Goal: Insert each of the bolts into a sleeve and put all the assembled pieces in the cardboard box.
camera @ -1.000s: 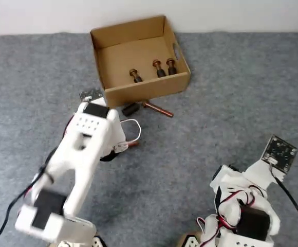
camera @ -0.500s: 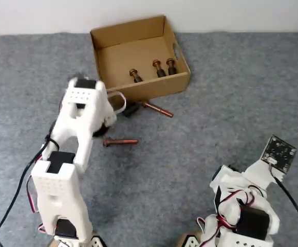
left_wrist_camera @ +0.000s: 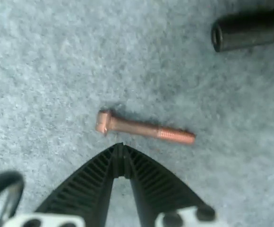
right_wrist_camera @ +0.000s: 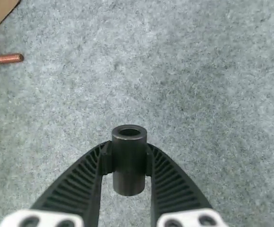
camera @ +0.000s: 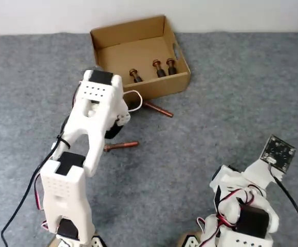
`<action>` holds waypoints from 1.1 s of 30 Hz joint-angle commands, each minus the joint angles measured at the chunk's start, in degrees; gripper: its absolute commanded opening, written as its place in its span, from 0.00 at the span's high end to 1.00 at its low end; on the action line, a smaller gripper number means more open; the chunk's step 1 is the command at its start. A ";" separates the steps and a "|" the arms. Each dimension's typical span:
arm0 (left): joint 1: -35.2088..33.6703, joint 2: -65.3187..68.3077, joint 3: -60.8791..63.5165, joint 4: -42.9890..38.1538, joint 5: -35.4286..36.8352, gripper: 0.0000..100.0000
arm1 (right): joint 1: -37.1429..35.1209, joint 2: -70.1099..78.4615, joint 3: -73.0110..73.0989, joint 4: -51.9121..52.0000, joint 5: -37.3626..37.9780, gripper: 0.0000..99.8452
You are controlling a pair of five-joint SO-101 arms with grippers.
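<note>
Bolt just beyond closed, empty left gripper; sleeve clamped in right gripper.

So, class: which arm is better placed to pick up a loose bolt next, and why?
Left. The left claw hangs shut and empty beside a copper bolt on the carpet; the right claw grips a black sleeve.

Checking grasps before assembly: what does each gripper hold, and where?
Right gripper clamps a black sleeve by its sides. Left gripper is shut on nothing; a bolt lies just past it.
</note>
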 commanded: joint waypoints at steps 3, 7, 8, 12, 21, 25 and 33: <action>2.90 -0.53 0.75 1.76 2.11 0.87 | 0.48 -0.48 -0.53 -1.10 0.53 0.99; 5.19 -0.79 1.80 1.76 2.11 0.78 | 0.57 -0.48 -0.53 -1.10 0.53 0.99; 5.80 -0.79 2.24 1.85 2.11 0.79 | 0.57 -0.48 -0.53 -1.10 0.53 0.99; 6.95 -0.88 6.37 1.85 2.02 0.84 | 0.66 -0.48 -0.53 -1.10 0.53 0.99; 0.00 -0.35 11.30 0.70 0.09 1.00 | 0.57 -0.48 -0.44 -1.10 0.53 0.99; -4.31 -0.26 11.56 -4.66 -1.85 0.99 | 0.57 -0.48 -0.44 -1.10 0.53 0.99; -5.45 5.01 10.24 -15.82 -3.69 0.99 | 0.66 -0.48 -0.44 -1.10 0.53 0.99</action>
